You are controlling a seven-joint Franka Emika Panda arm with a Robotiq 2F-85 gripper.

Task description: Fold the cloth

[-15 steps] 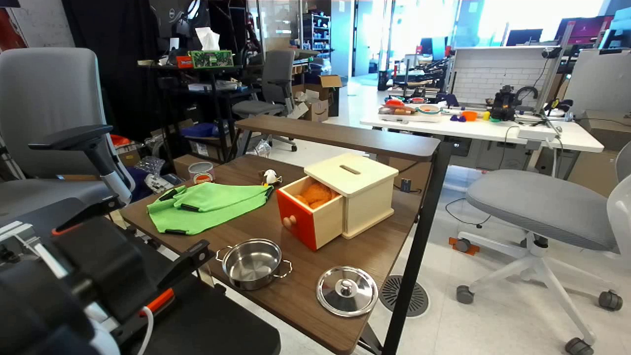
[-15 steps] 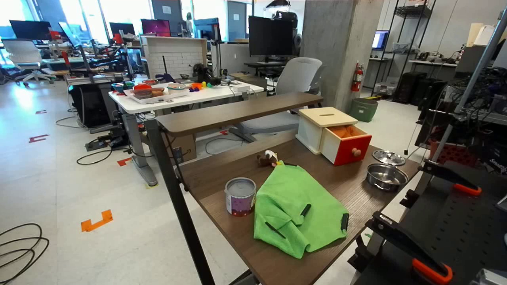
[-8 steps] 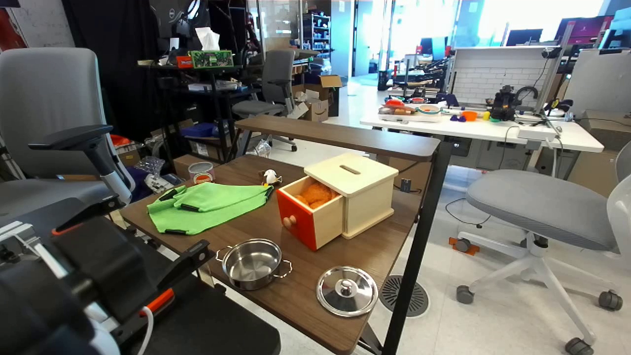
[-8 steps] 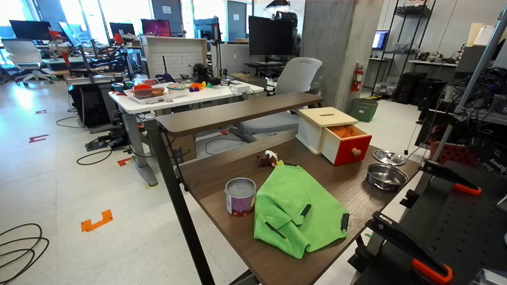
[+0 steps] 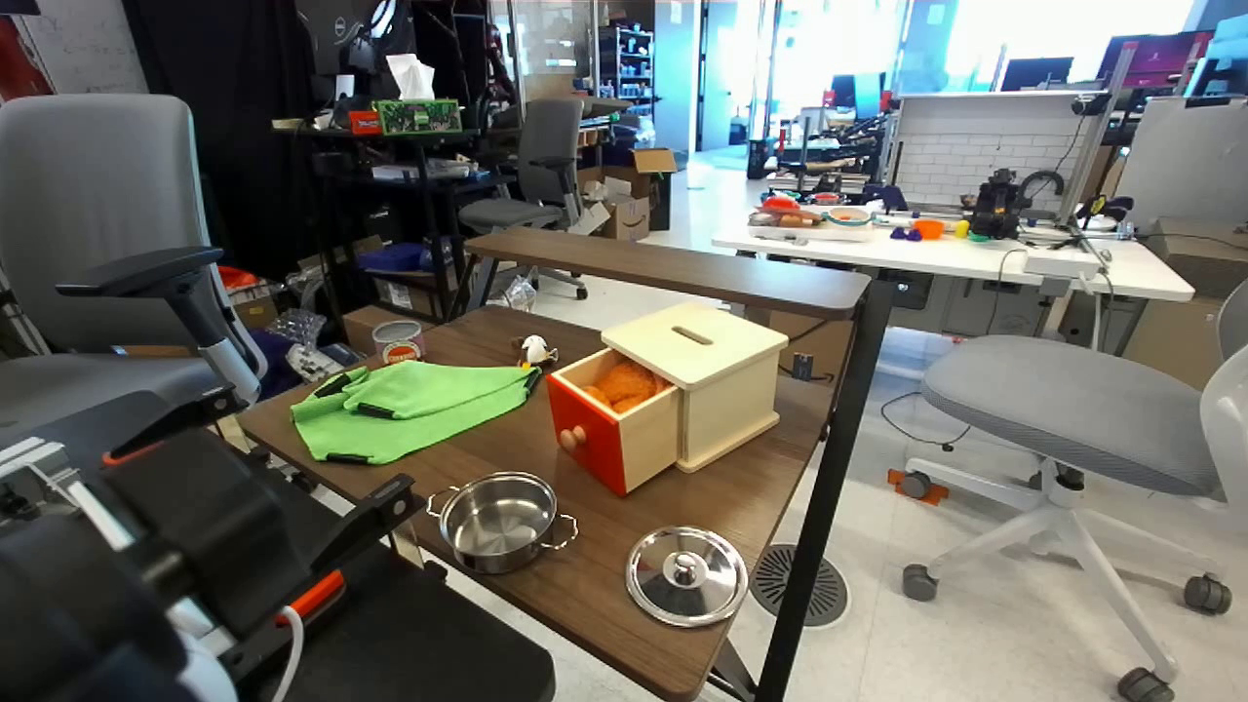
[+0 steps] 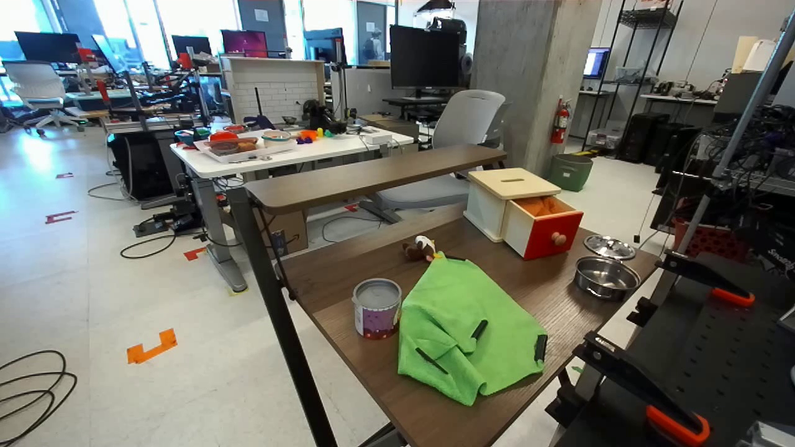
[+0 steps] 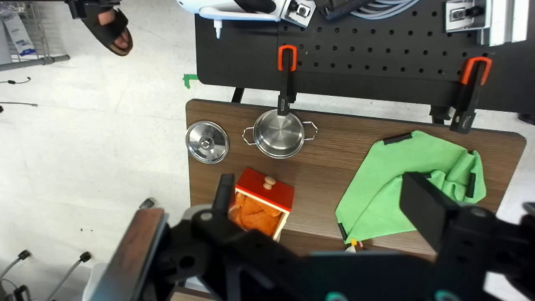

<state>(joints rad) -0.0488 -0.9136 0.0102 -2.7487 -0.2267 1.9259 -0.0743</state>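
The lime-green cloth (image 5: 419, 409) lies on the brown table, part of it folded over itself, with black tabs along its edges. It also shows in an exterior view (image 6: 459, 298), where one end is wrinkled and bunched near the tin. In the wrist view the cloth (image 7: 376, 188) lies to the right, partly hidden behind a finger. My gripper (image 7: 319, 179) is open and empty, high above the table. Its fingers are wide apart, one over the drawer side and one over the cloth. The gripper is out of view in both exterior views.
A wooden box (image 5: 726, 400) has its red-fronted drawer (image 7: 267, 190) pulled out, with orange fabric inside. A steel pot (image 7: 279, 133) and its lid (image 7: 207, 142) stand near the table edge. A tin (image 6: 377, 310) and a small toy (image 6: 422, 248) are beside the cloth. A raised shelf (image 6: 379, 177) spans the table's back.
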